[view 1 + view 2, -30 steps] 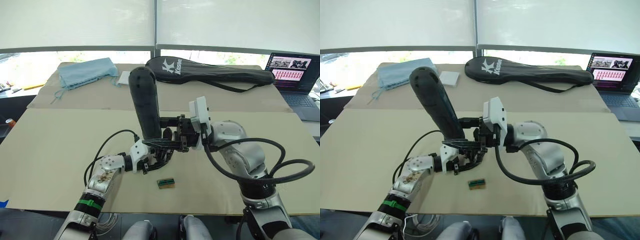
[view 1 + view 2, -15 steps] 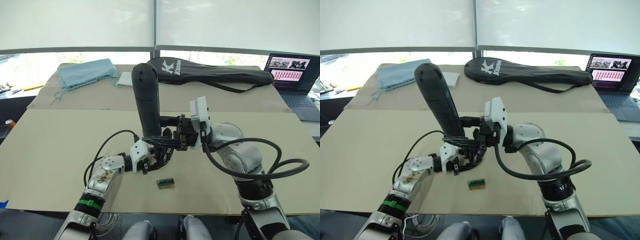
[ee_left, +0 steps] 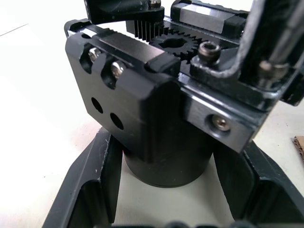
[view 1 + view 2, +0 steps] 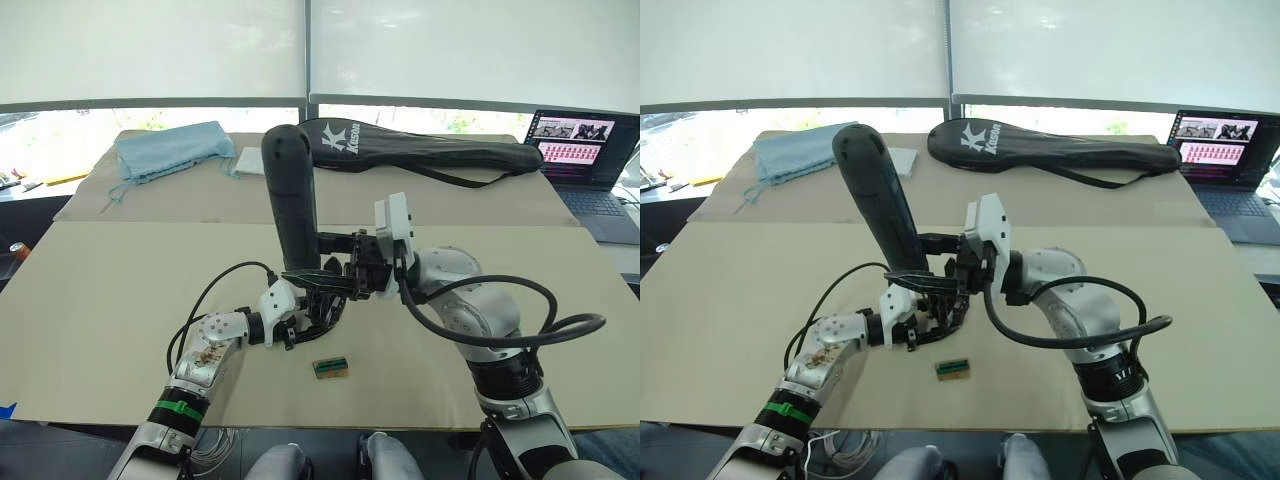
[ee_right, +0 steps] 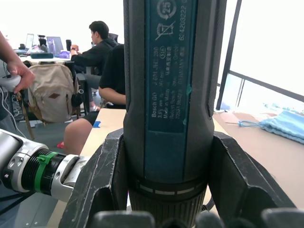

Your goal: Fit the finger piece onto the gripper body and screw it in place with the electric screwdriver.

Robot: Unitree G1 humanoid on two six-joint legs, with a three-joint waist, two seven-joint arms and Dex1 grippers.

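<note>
The gripper body [image 3: 156, 95], a chunky black mechanism with a gear and screws on top, sits on the table between the fingers of my left gripper [image 4: 318, 308], which is shut on it. The electric screwdriver [image 4: 293, 205], a thick black cylinder, stands almost upright with its rounded end up and its tip down at the gripper body. My right gripper [image 4: 315, 260] is shut on its lower part, and its fingers [image 5: 102, 180] press both sides of the barrel [image 5: 168, 85]. I cannot tell the finger piece apart from the black parts there.
A small green-brown box [image 4: 331, 367] lies just in front of the grippers. At the back lie a black racket bag [image 4: 430, 150], a blue cloth [image 4: 170, 145] and a white card [image 4: 247, 160]. A laptop [image 4: 585, 145] stands at the far right. People sit at desks in the right wrist view.
The screwdriver's top has swung a little to the right, so it stands more upright. The left gripper and the gripper body have stayed in place.
</note>
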